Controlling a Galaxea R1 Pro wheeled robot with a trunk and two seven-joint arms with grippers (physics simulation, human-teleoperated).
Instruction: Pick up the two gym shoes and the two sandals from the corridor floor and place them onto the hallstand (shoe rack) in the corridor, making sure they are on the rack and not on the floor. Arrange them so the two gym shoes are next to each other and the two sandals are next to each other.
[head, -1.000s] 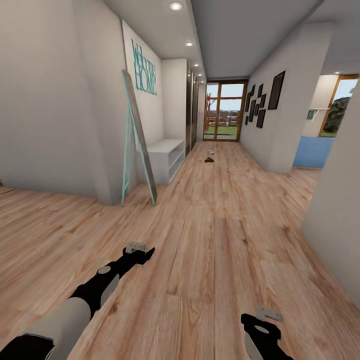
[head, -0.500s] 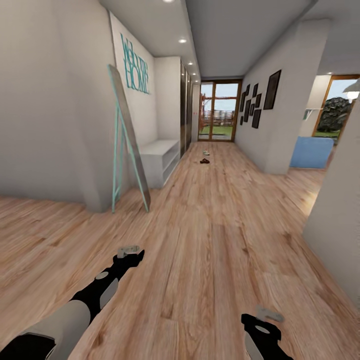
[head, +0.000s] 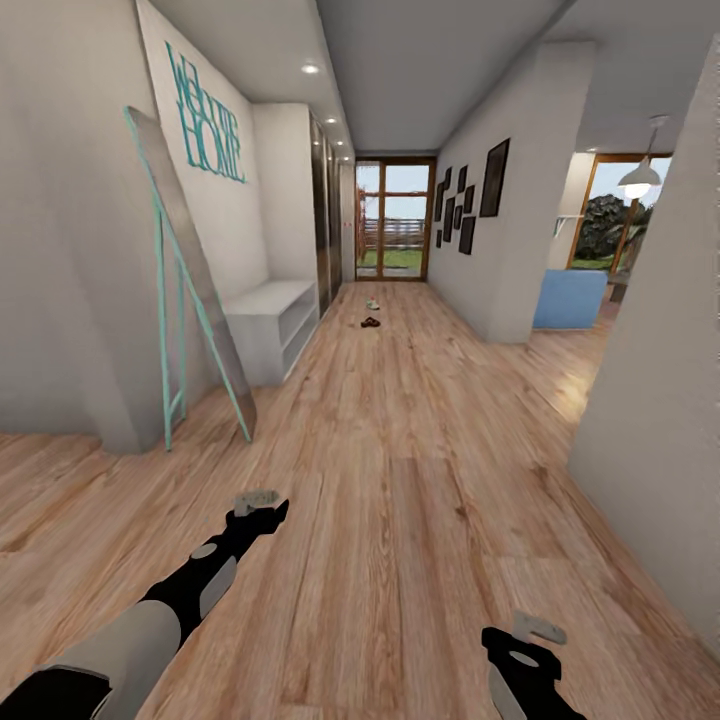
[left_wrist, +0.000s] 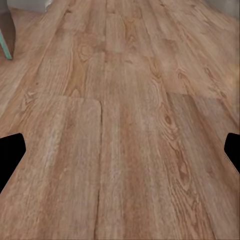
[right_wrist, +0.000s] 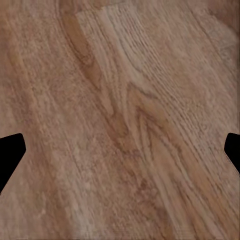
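Left gripper (head: 257, 499): held apart, empty, above the light brown wood-plank corridor floor (head: 420, 480).
Right gripper (head: 537, 628): likewise apart, empty.
Shoes: a brown sandal (head: 370, 323) and a pale shoe (head: 373, 304) are seen far down the floor.
Pale grey low bench (head: 268, 322): left wall.

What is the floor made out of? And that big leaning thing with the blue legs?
The corridor floor looks like wooden planks with a matte finish: brown grain and plank seams show. The leaning mirror seems to be a grey panel in a thin teal frame, perhaps painted metal or wood; this render can't settle that.
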